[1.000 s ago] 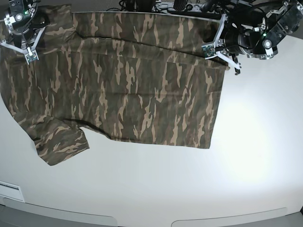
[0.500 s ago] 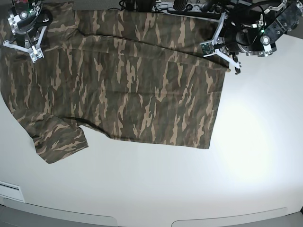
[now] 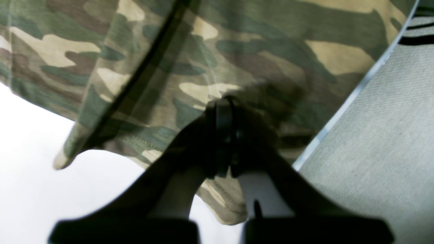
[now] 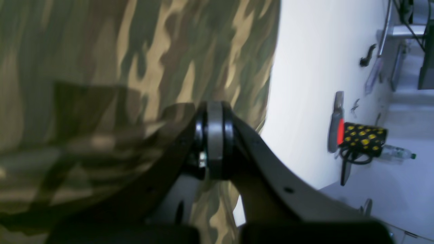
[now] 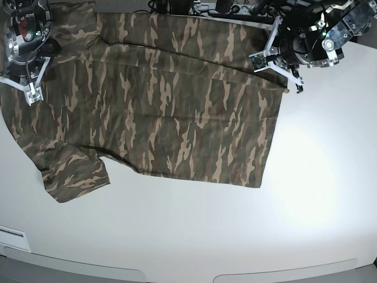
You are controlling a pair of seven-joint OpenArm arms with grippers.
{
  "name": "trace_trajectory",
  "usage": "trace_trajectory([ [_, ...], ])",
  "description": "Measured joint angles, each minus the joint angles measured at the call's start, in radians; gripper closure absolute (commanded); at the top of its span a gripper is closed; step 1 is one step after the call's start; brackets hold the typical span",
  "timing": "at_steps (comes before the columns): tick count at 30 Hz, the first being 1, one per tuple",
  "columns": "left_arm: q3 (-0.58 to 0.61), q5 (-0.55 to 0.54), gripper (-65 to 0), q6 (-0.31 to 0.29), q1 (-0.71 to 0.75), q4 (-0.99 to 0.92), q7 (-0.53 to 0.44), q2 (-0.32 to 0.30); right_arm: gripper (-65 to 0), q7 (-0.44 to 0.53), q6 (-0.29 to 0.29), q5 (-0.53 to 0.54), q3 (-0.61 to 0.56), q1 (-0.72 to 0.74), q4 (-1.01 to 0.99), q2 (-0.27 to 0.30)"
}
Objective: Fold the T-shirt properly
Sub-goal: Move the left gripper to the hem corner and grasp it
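Lying flat on the table point(image 5: 306, 194) with its long axis running left to right, the T-shirt point(image 5: 159, 112) was flanked at its far corners by the clenched left gripper point(image 5: 293, 82) and right gripper point(image 5: 30, 94), neither visibly grasping cloth.

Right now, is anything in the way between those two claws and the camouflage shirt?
Nothing visible. The left claw and the right claw are both shut, well above the T-shirt, with only cloth below them.
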Motion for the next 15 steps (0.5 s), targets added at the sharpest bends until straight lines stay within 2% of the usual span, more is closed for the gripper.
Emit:
trace_trajectory([
  [8, 0.0, 0.01, 0.0, 0.005, 0.0, 0.049, -0.005, -0.002, 0.0, 0.002, 0.0, 0.0, 0.0, 0.031, 0.0, 0.0],
  [12, -0.008, 0.117, 0.0, 0.145, 0.001, 0.097, -0.081, -0.002, 0.0, 0.019, -0.023, 0.0, 0.0, 0.03, 0.0, -0.002],
  [15, -0.066, 0.195, 0.0, 0.306, 0.005, 0.149, -0.156, -0.002, 0.0, 0.035, -0.033, 0.0, 0.0, 0.03, 0.0, -0.003],
])
